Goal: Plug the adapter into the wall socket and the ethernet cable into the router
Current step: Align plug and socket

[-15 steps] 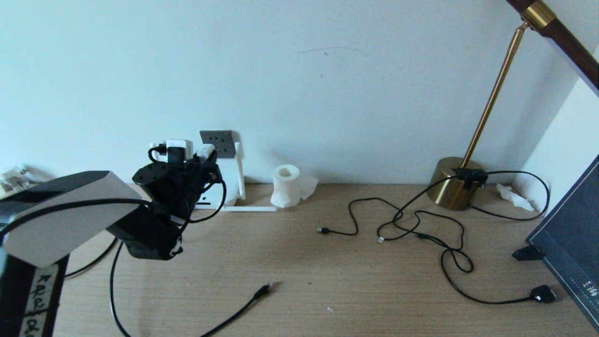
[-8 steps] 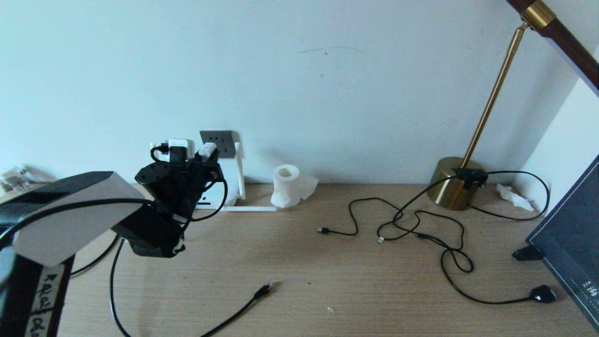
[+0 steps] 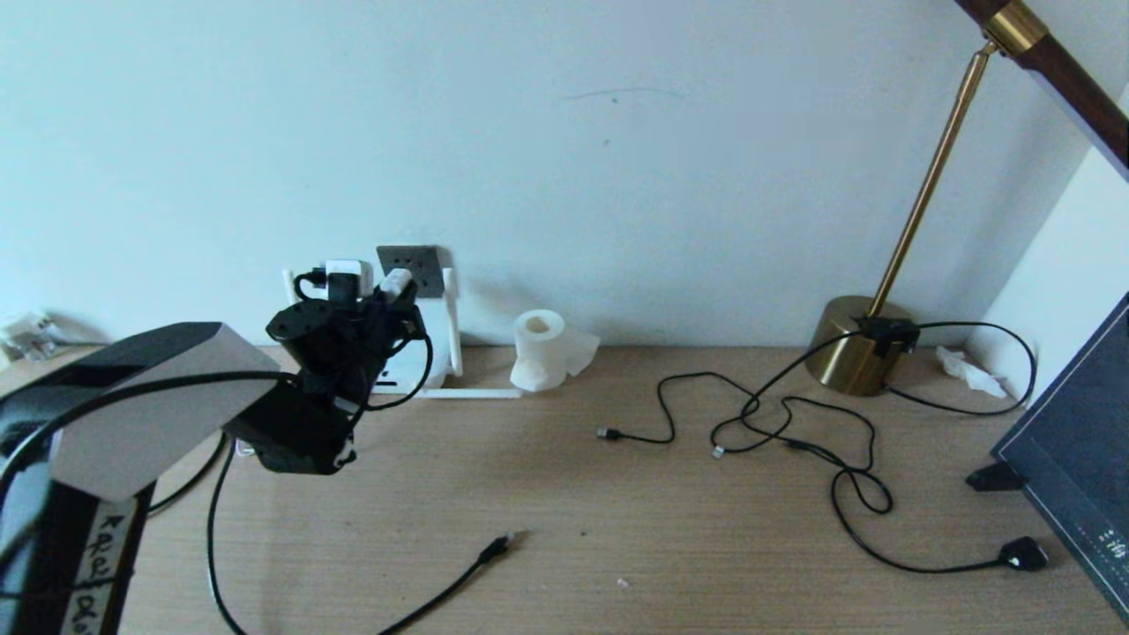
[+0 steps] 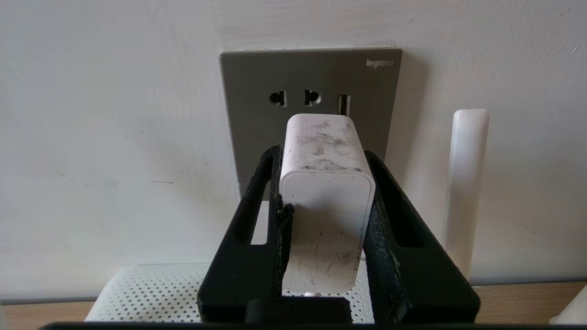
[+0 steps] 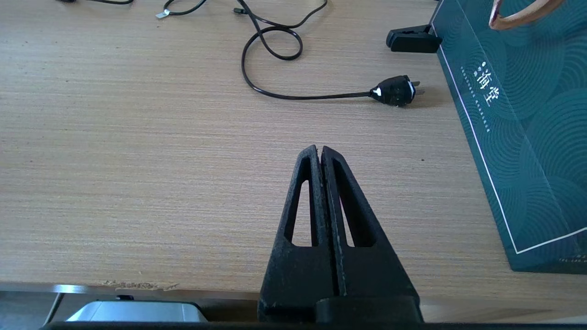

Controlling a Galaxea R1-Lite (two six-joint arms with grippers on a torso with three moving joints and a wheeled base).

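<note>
- The adapter [image 4: 325, 192] is clamped between the two black fingers of the left gripper [image 4: 326, 151], held by its long flat sides with its prong end turned toward the wall.
- It is held up in front of the lower part of the dark grey wall socket [image 4: 257, 82], close to the plate; whether the prongs have met the holes cannot be told, since that end is hidden.
- The brick is judged light, rigid and smooth-skinned, so a firm squeeze across the flat sides, near the middle, is what keeps it from twisting when pushed.
- The perforated top of the white router [image 4: 151, 293] is seen just below the gripper, with one stick antenna [image 4: 467, 183] upright beside the socket.
- The ethernet cable [image 3: 476, 560] is left lying on the wooden desk [image 3: 617, 494], its plug near the front, well apart from the router.
- The right gripper [image 5: 319, 153] is parked well above the desk near its front edge, fingers pressed together on nothing.
</note>
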